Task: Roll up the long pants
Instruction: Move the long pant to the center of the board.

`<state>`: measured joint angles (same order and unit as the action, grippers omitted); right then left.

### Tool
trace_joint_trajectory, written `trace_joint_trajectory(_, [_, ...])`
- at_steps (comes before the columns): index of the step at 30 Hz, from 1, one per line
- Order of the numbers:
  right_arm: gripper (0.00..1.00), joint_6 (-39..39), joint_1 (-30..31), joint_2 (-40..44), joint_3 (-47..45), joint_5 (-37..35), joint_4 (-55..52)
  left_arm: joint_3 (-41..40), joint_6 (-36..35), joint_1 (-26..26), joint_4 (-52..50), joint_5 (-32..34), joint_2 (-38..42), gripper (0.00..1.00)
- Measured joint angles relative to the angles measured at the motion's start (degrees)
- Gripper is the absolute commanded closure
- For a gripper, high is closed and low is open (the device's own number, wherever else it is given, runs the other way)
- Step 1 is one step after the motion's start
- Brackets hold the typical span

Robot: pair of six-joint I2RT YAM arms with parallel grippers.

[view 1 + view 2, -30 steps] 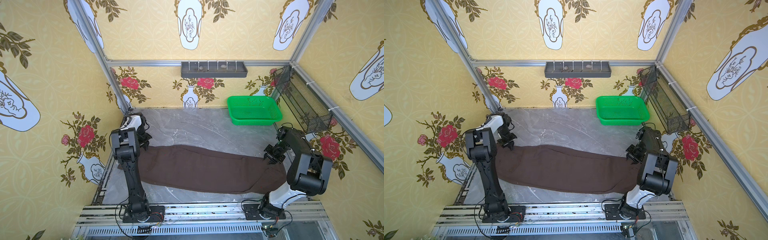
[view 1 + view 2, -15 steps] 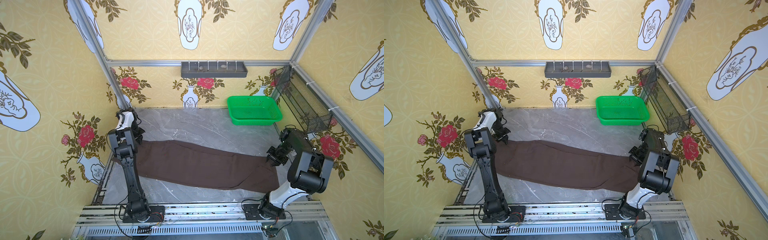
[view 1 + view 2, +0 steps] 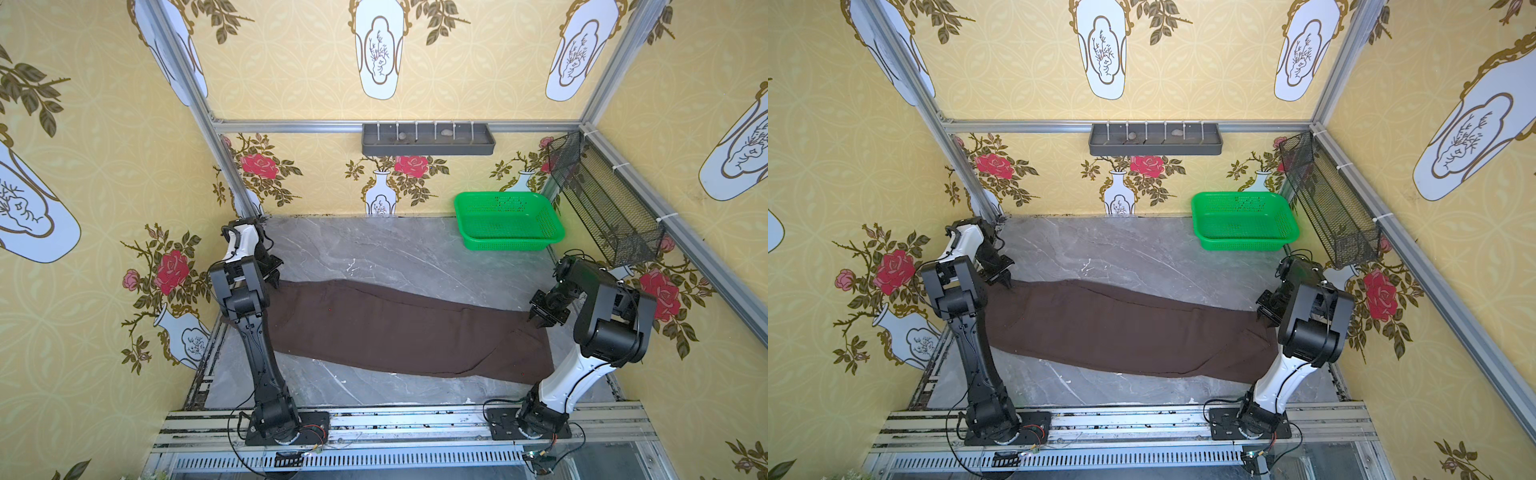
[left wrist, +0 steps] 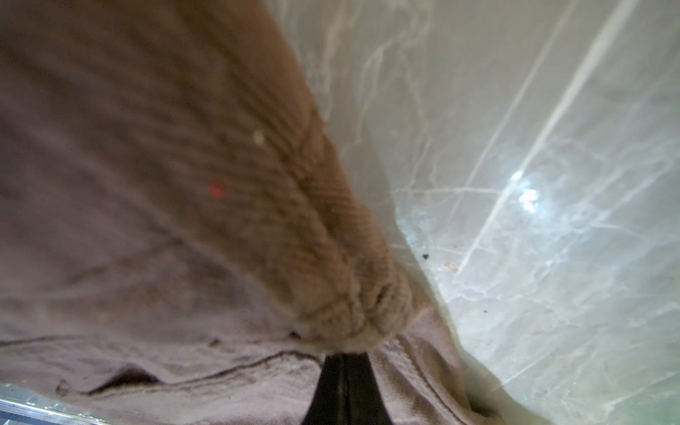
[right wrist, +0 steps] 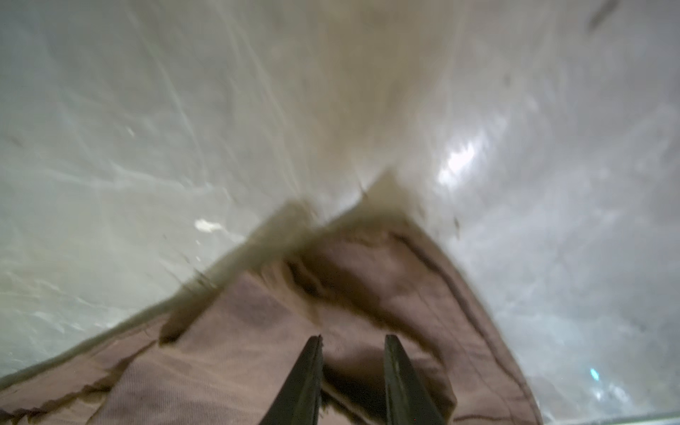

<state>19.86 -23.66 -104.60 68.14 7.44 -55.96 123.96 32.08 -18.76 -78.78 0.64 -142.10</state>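
Dark brown fabric long pants (image 3: 395, 332) span arm to arm; left gripper (image 3: 275, 281) clenches one end, right gripper (image 3: 539, 322) is part open at the other.

Long pants (image 3: 395, 332) lie across the table (image 3: 374, 249), basket (image 3: 511, 244) behind at right.

The long pants (image 3: 395, 328) are plain dark brown, faintly ribbed along the bunched edge; my fingers (image 5: 305, 382) over them are black; my arms (image 3: 257, 357) are black with white shells; the table (image 3: 395, 249) under the pants is grey marble veined with white; the basket (image 3: 509, 226) beyond them is bright green; the tray (image 3: 428, 139) high behind them is dark grey; the wire rack (image 3: 602, 199) is black; the walls (image 3: 104, 166) around the pants are yellow, patterned with red roses and white vases.
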Motion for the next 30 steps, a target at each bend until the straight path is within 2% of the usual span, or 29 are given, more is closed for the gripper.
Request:
trace_joint_trajectory(13, [0.72,-3.28,2.21,-5.40,2.47,-1.64,0.66,2.58,-1.31,-0.81,-1.75,-1.22,-1.42,1.00])
trace_joint_trajectory(15, [0.79,-3.91,2.27,-6.10,2.80,-1.99,-0.09,3.23,-1.46,-0.94,-2.12,-1.16,-1.75,1.00])
trace_joint_trajectory(19, [1.00,-5.31,2.51,-7.06,2.91,-1.84,-0.59,3.80,-1.68,-1.16,-2.23,-0.81,-1.99,1.00])
trace_joint_trajectory(30, [1.00,-4.98,2.01,-6.29,4.68,-3.72,-1.79,4.42,-2.89,-1.66,-2.51,-0.87,-2.64,1.00])
